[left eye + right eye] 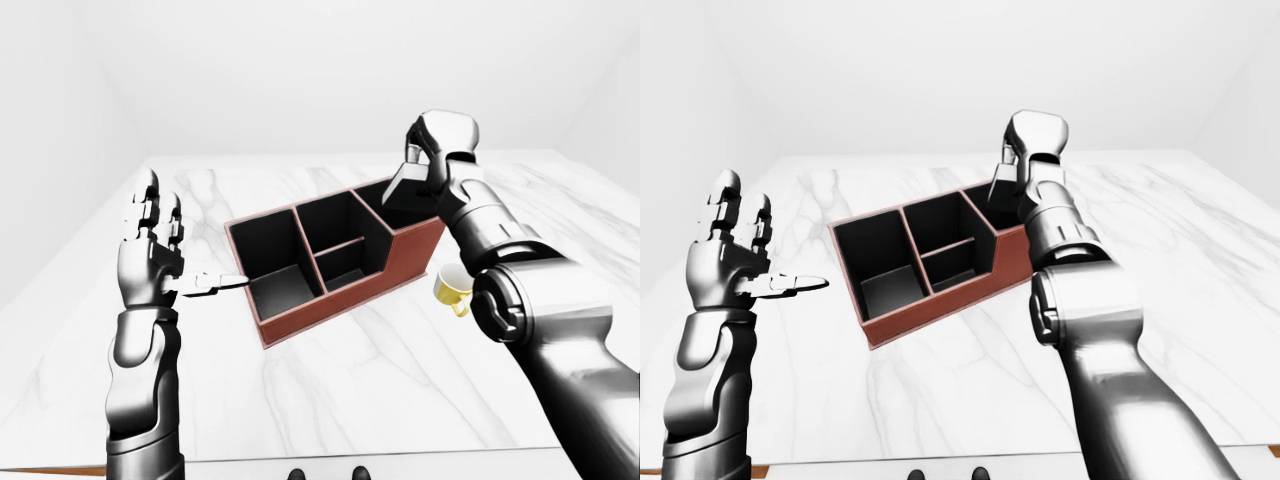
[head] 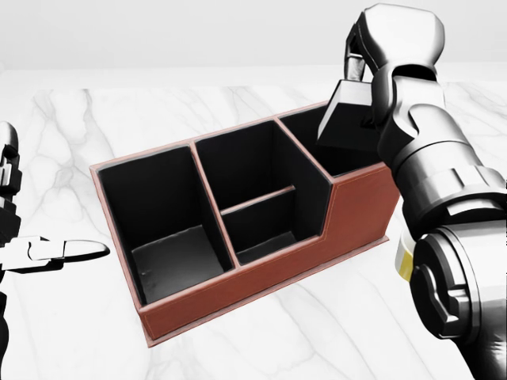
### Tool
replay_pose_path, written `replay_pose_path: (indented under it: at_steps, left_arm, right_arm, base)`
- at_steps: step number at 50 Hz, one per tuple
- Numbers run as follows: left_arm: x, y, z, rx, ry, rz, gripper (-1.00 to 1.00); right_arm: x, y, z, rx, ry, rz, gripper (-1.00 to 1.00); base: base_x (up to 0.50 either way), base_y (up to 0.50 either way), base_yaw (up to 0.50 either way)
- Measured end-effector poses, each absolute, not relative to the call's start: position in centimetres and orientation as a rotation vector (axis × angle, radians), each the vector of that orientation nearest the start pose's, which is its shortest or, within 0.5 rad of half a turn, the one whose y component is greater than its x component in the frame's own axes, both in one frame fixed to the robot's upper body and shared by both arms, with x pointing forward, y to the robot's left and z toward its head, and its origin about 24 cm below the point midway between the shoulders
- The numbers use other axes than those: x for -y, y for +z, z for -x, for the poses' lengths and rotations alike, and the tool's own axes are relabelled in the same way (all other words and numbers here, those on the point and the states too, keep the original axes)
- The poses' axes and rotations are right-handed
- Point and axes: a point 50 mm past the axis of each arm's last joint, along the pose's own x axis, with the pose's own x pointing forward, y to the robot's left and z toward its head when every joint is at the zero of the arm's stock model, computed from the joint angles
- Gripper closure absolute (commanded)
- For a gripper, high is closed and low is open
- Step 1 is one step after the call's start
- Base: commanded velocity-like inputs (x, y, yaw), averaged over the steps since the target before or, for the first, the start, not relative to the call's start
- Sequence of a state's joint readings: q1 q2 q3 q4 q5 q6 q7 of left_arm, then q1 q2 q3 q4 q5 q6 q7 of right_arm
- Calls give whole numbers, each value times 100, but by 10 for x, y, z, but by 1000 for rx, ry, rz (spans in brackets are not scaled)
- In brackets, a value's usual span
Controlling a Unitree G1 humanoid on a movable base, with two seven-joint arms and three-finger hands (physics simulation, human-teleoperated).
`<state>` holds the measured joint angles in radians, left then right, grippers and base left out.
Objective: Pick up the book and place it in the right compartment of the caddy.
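A red-brown caddy (image 2: 261, 279) with black compartments lies at an angle on the white marble table (image 1: 360, 385). My right hand (image 2: 358, 85) is shut on a dark book (image 2: 345, 120) and holds it tilted over the caddy's right compartment (image 2: 352, 162). The book's lower edge reaches into the mouth of that compartment. The book also shows in the left-eye view (image 1: 407, 186). My left hand (image 1: 160, 245) is open and empty, held upright to the left of the caddy, with its thumb pointing toward the caddy's left wall.
A small yellow mug (image 1: 452, 287) stands on the table just right of the caddy, partly hidden behind my right forearm. The table's near edge runs along the bottom of the left-eye view.
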<state>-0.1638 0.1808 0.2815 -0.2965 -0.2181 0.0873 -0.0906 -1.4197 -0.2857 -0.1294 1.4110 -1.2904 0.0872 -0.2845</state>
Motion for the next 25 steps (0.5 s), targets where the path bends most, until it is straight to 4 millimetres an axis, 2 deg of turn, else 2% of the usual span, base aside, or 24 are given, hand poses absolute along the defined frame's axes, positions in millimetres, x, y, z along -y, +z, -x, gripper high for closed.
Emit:
replay_pose_path:
  at_steps: [7, 8, 9, 10, 17, 25]
  left_arm:
    - [-224, 155, -261, 408, 83, 9, -100]
    - [-227, 152, -260, 395, 82, 10, -100]
    - [-231, 148, -260, 378, 82, 9, -100]
    - [-235, 145, -259, 362, 84, 8, -100]
    - [-257, 124, -252, 273, 102, 10, -100]
    - [-270, 114, -246, 228, 113, 14, -100]
  right_arm:
    - [166, 243, -433, 131, -319, 1446, 100]
    - [166, 243, -433, 132, -319, 1446, 57]
    - [165, 243, -433, 135, -320, 1448, -10]
    - [165, 243, -433, 139, -323, 1452, -100]
    - [163, 246, -433, 166, -340, 1471, -100]
    - [162, 247, -432, 180, -348, 1483, -100]
  base:
    - [0, 0, 0]
    - [0, 0, 0]
    - [0, 0, 0]
    - [0, 0, 0]
    - [0, 0, 0]
    - [0, 0, 0]
